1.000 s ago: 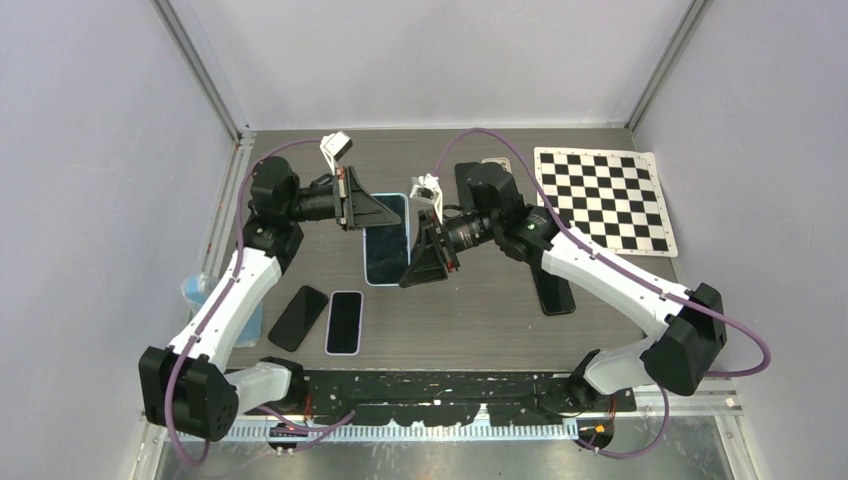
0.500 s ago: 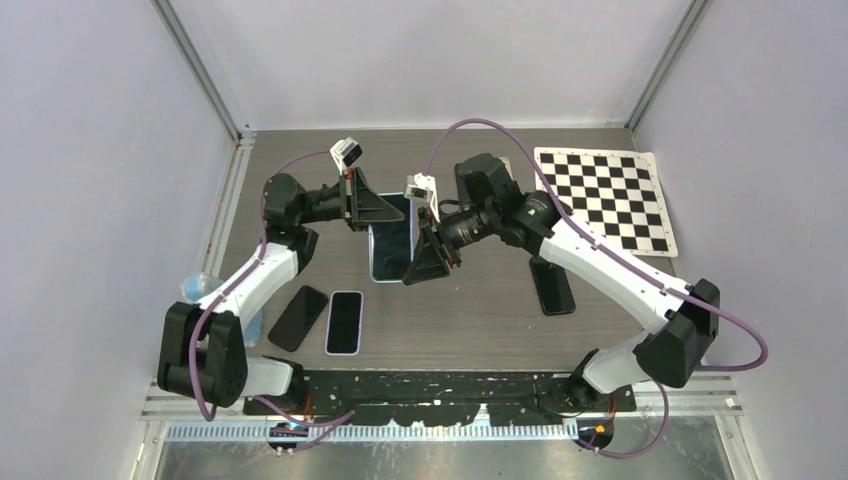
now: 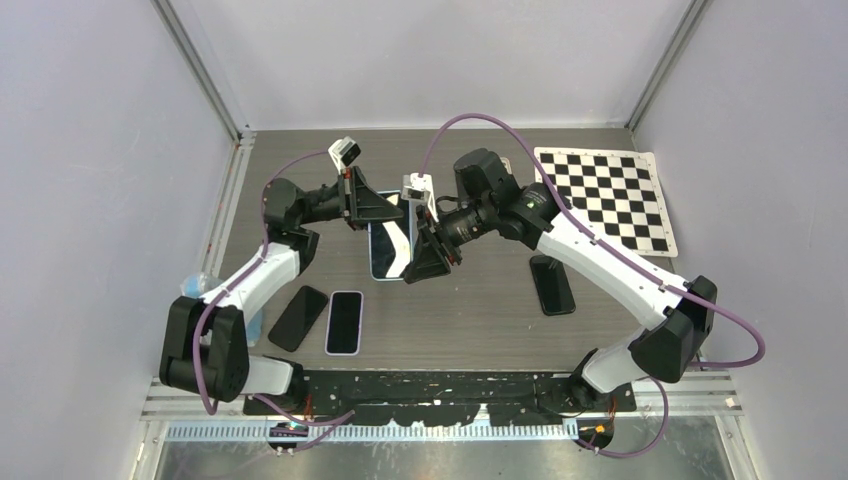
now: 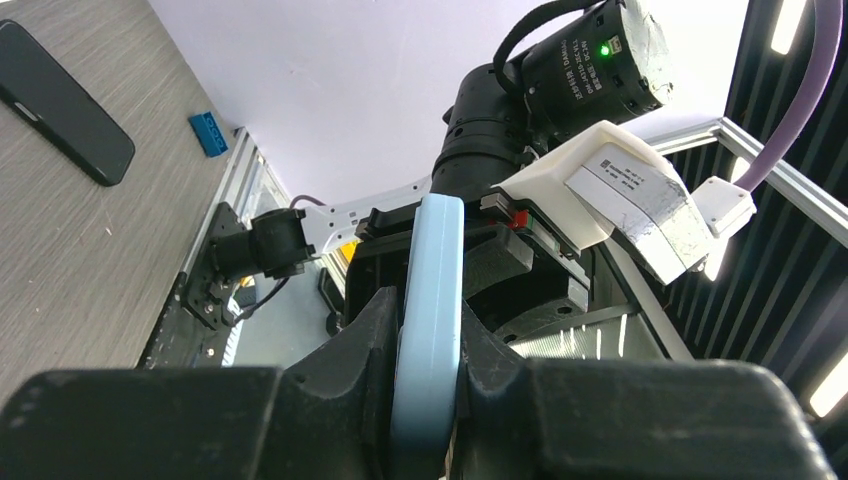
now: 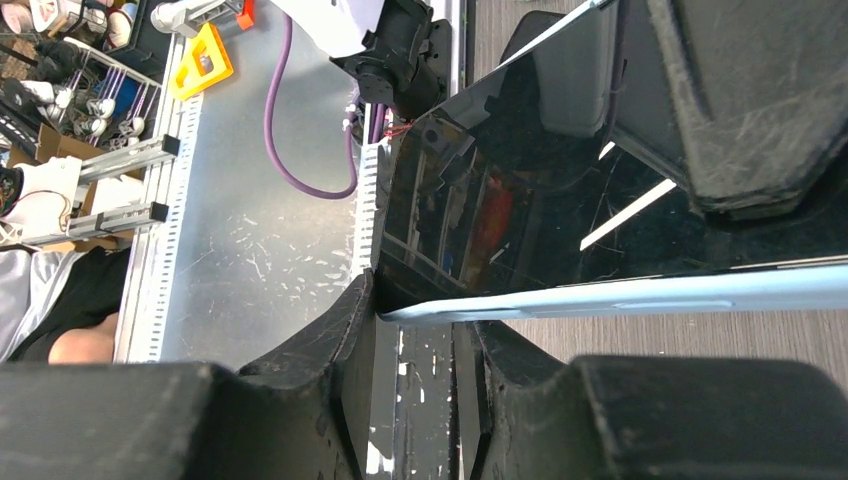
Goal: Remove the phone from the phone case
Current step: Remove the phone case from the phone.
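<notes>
The phone (image 3: 388, 252), in its light blue case (image 4: 432, 290), is held off the table (image 3: 470, 320) between the two pincers, with the dark screen facing up. The left pincer (image 4: 428, 335) is clamped on the case. In its wrist view the blue rim is seen edge-on, pinched between both fingers (image 4: 365, 345), and the right arm's wrist is seen just beyond it. The right pincer (image 5: 425, 325) is set at the opposite side of the phone, facing the left one. Its fingers (image 5: 335, 370) are placed either side of the phone's edge, one touching the blue rim. Whether they are pressed shut on it cannot be told. Past the right pincer's tips the black glass is seen, with a finger of the left pincer lying over it.

Nearer the bases than the left pincer, and to its left, a black phone (image 3: 298, 317) and a pale phone (image 3: 343, 322) are laid side by side on the table. To the right of the right pincer, under its arm, a third phone (image 3: 552, 284) is laid flat. Farther right a checkerboard (image 3: 605, 198) is spread.
</notes>
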